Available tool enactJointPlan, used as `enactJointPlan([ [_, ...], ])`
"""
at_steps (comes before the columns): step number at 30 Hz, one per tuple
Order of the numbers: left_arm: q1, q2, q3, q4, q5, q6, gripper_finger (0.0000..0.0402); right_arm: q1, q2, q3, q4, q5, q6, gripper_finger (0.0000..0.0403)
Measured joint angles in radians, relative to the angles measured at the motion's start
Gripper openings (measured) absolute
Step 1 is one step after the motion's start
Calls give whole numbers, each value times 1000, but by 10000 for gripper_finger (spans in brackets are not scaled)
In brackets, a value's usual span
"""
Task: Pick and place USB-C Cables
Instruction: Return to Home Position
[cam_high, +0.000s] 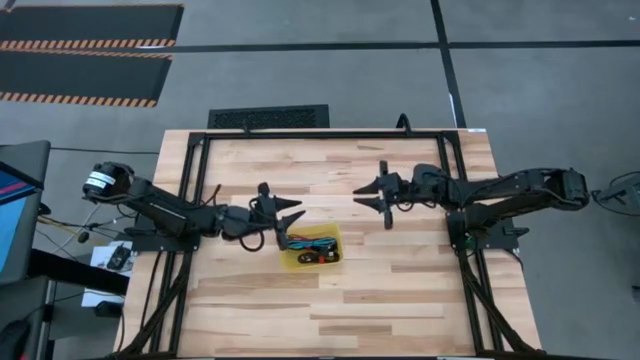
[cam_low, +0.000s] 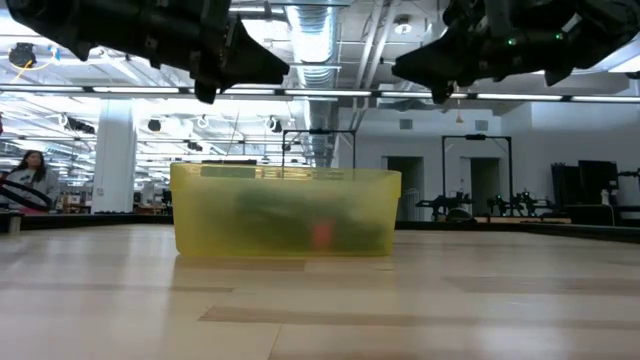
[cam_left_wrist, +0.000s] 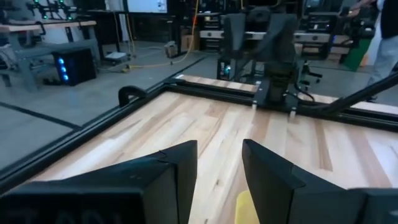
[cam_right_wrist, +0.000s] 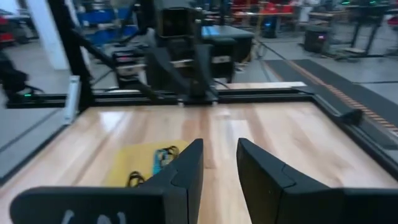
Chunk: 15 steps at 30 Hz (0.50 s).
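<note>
A yellow tray (cam_high: 312, 247) stands on the wooden table near its middle. It holds several small cable bundles (cam_high: 314, 250): a teal one (cam_right_wrist: 163, 155), a black one (cam_right_wrist: 134, 179), and something red that shows through the tray wall (cam_low: 320, 233). My left gripper (cam_high: 296, 213) is open and empty, raised just left of and beyond the tray's far-left corner. My right gripper (cam_high: 360, 196) is open and empty, raised over bare table to the tray's far right. In the low view both grippers (cam_low: 285, 70) (cam_low: 395, 68) hang well above the tray's rim (cam_low: 285, 172).
A black metal frame (cam_high: 330, 133) runs around the table's far and side edges. Bare wood lies on all sides of the tray (cam_left_wrist: 245, 208). The right arm's base (cam_left_wrist: 273, 81) stands at the table's right edge. A person (cam_low: 30, 175) sits far off in the room.
</note>
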Motion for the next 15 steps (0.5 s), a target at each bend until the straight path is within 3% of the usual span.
enactJointPlan([
  [8, 1, 0, -55, 102, 3, -1, 116, 2, 0, -3, 27, -145, 12, 121],
  [15, 6, 0, -63, 118, 3, -1, 116, 23, 1, -74, 157, -157, 12, 121],
])
